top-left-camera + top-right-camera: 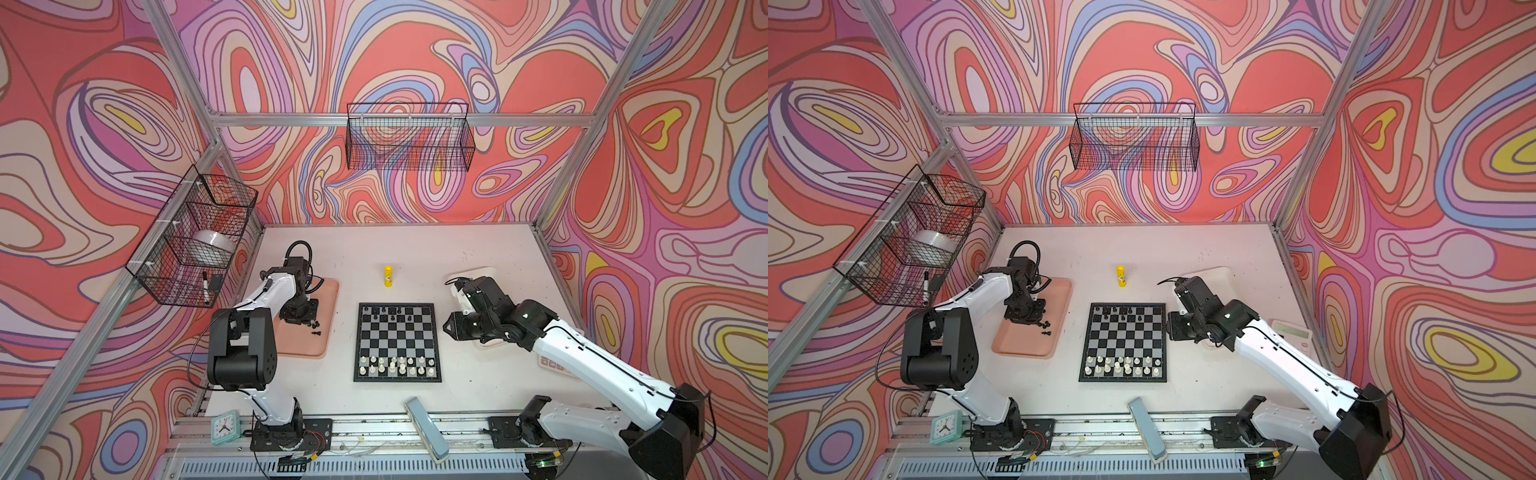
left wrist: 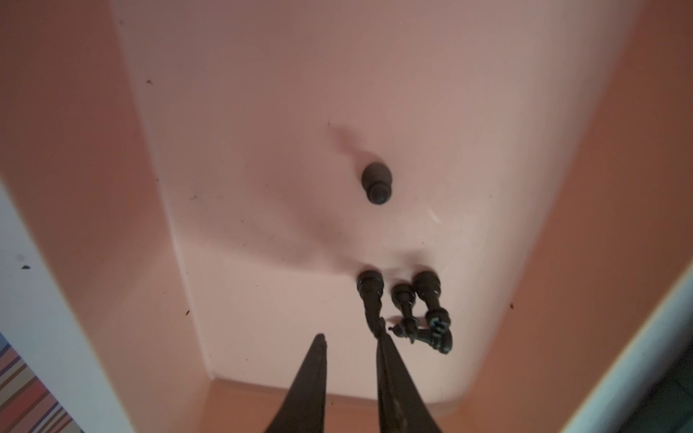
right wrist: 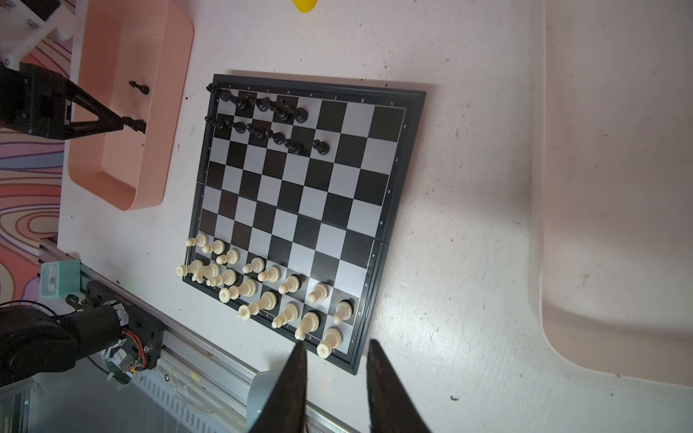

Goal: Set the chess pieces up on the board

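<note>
White tabletop (image 1: 478, 249): at left centre we see the left gripper (image 2: 349, 336), fingers apart, beside small black plastic chessmen (image 2: 403, 296); the right gripper (image 3: 335, 346) likewise apart, empty.

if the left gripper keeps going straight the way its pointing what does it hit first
The left gripper would probably meet the cluster of black chess pieces just past its tips, or the pink tray floor beside them. Depth is unclear in the wrist view.
</note>
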Robot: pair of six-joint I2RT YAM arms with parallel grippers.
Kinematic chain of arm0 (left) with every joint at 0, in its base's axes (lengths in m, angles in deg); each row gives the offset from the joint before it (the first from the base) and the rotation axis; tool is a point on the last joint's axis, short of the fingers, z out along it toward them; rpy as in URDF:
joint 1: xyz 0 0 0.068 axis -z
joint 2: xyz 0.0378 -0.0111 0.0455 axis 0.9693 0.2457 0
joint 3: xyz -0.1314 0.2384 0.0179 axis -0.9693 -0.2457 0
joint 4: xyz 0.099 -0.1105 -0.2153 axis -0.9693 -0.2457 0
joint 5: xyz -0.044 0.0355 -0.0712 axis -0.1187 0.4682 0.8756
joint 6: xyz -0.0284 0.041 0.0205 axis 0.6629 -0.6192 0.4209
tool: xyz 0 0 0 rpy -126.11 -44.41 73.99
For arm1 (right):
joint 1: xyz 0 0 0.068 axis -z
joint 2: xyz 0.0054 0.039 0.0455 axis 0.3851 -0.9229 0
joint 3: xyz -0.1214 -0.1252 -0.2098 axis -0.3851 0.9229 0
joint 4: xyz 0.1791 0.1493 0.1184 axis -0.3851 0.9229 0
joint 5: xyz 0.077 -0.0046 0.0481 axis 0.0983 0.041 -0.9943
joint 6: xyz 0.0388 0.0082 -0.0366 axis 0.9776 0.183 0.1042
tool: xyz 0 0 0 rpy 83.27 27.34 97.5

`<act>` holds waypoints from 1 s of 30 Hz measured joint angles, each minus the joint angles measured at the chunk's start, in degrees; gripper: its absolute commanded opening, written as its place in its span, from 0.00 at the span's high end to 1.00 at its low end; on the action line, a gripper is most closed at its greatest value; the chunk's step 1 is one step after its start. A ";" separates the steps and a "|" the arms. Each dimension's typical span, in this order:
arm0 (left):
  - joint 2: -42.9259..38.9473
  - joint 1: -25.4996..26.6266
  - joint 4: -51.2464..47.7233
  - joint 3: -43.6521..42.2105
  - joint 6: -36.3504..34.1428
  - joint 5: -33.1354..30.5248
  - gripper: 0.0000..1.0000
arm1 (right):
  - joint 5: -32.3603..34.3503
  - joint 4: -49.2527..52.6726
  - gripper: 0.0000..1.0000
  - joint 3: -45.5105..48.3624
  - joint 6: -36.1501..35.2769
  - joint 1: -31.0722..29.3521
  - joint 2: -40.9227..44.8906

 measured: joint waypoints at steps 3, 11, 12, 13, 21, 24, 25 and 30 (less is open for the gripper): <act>0.33 -0.37 0.11 0.57 0.07 0.37 0.74 | 0.00 -0.11 0.72 0.00 0.04 0.00 0.00; 0.33 -0.46 0.44 1.20 0.61 2.51 0.72 | -0.15 -0.31 0.72 0.15 0.04 0.00 -0.04; 0.33 -0.46 0.44 1.25 0.66 2.69 0.72 | -0.15 -0.35 0.72 0.17 0.04 0.00 -0.09; 0.33 -0.46 0.44 1.31 0.66 2.75 0.71 | -0.20 -0.44 0.72 0.20 0.04 0.00 -0.13; 0.61 -0.46 0.44 2.34 0.87 3.56 0.69 | -0.31 -0.59 0.72 0.22 0.04 0.00 -0.57; 1.60 -0.46 0.42 3.06 0.92 3.80 0.70 | -0.33 -0.59 0.72 0.22 0.02 0.00 -0.63; 1.97 -0.46 0.48 3.28 0.87 3.80 0.70 | -0.33 -0.59 0.72 0.22 0.02 0.00 -0.70; 2.05 -0.46 1.16 3.30 -1.11 3.50 0.69 | -0.31 -0.59 0.72 0.22 0.02 0.00 -0.90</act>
